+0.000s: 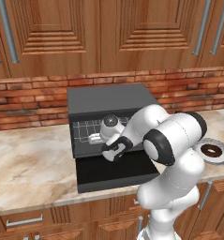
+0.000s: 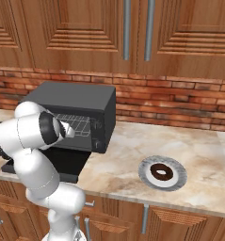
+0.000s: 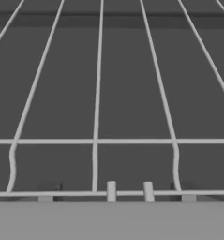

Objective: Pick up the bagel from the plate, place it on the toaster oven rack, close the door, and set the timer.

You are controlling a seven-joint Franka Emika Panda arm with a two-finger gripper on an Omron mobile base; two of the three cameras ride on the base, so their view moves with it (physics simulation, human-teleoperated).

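Bagel (image 2: 161, 172) lies on plate (image 2: 176, 165), right of the oven (image 2: 81, 101).

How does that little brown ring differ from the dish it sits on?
The bagel is dark brown; the plate is white with a grey rim. The bagel is much smaller, covering just the plate's middle. The bagel has a hole through its centre; the plate is a solid shallow disc. Both are round and lie flat.

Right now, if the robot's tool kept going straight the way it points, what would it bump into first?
Probably the toaster oven rack: the tool sits at the open oven mouth, aimed inward over the wire grid. Exact depth is hard to judge.
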